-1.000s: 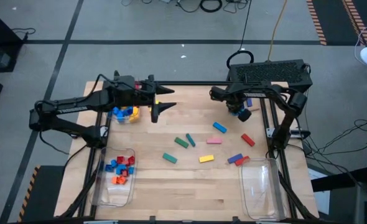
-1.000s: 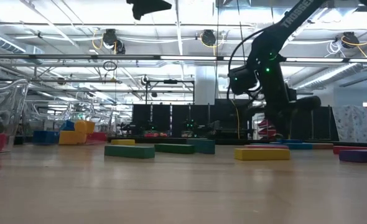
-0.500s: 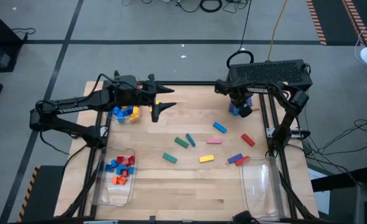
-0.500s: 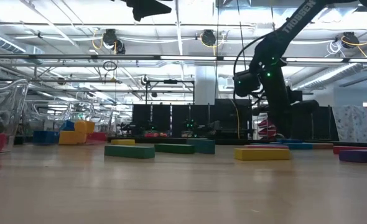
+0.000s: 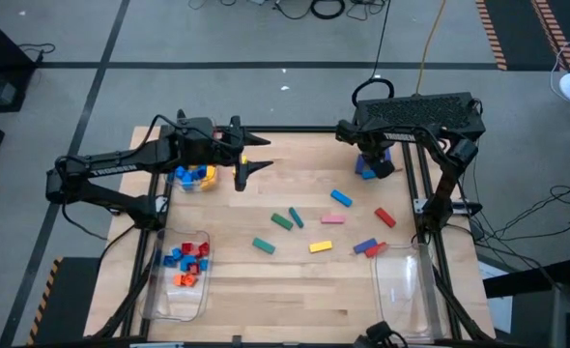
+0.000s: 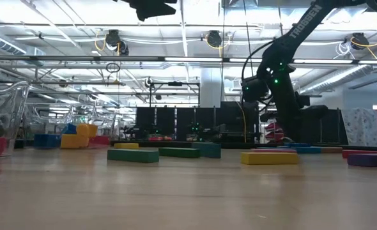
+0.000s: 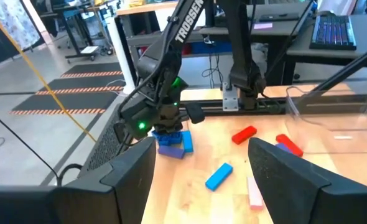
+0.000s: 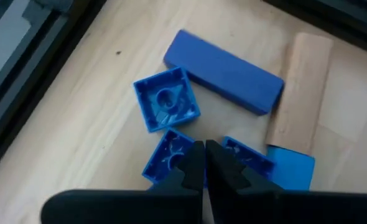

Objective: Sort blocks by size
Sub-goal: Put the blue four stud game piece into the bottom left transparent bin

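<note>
So on the desk (image 5: 266,290) the loose blocks (image 5: 321,246) are scattered across the middle and right part. One bin (image 5: 181,275) sits at the front left corner with small blocks in it, another bin (image 5: 406,290) at the front right. A small pile (image 5: 195,175) sits at the back left, under the left hand (image 5: 251,156). The right hand (image 5: 370,166) hangs over a little cluster (image 8: 190,118) at the back right.

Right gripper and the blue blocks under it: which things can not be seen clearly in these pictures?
- High view: the right gripper covers most of the blue blocks; their number is unclear.
- Right wrist view: its shut fingers hide parts of two blue blocks.
- Low view: the left gripper is cut off by the top edge.
</note>
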You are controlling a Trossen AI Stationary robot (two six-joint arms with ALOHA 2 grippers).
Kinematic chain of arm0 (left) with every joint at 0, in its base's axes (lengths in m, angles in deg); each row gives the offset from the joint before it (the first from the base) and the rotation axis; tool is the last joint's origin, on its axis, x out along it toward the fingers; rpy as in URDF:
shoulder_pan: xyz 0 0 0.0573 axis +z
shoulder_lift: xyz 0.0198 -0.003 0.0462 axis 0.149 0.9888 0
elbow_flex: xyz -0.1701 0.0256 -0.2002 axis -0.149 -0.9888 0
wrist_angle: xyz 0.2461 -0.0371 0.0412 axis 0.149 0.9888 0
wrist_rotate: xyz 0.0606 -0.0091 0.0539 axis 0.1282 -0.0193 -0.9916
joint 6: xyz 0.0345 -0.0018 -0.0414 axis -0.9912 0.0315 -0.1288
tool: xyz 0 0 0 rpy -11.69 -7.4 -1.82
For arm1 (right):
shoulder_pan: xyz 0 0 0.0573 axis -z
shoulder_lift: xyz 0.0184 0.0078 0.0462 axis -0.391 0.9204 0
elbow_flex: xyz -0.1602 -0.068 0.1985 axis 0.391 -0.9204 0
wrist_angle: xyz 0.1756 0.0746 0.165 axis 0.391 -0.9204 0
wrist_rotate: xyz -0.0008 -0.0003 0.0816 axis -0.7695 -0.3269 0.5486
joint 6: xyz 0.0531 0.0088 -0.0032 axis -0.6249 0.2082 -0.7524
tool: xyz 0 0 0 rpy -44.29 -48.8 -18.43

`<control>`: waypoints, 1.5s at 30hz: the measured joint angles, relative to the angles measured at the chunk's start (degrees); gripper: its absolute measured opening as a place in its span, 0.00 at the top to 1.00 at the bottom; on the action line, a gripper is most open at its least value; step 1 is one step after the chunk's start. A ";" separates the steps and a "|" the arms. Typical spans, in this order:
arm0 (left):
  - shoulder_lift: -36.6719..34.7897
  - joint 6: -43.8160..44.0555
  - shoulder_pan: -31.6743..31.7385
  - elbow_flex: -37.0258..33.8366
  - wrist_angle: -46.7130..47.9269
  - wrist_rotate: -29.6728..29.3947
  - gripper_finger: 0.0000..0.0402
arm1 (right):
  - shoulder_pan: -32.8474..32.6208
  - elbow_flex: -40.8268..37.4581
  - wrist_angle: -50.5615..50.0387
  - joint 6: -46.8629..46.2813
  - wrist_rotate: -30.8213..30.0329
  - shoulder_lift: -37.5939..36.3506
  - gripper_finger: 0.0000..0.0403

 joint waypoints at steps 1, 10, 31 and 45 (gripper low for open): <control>0.00 -0.52 0.00 0.00 -0.02 0.00 0.36 | -0.04 0.00 0.21 1.28 -0.04 0.00 1.00; 0.00 -1.32 0.52 0.00 -0.28 0.00 0.36 | -1.57 0.00 1.68 8.98 2.25 -0.47 1.00; 0.00 2.16 1.51 0.00 -0.09 0.02 0.36 | 5.69 1.00 -6.46 28.43 -3.05 -2.90 1.00; 0.00 -2.76 1.61 0.00 -0.28 -2.83 0.36 | 0.24 0.94 -6.54 33.15 6.44 -12.09 1.00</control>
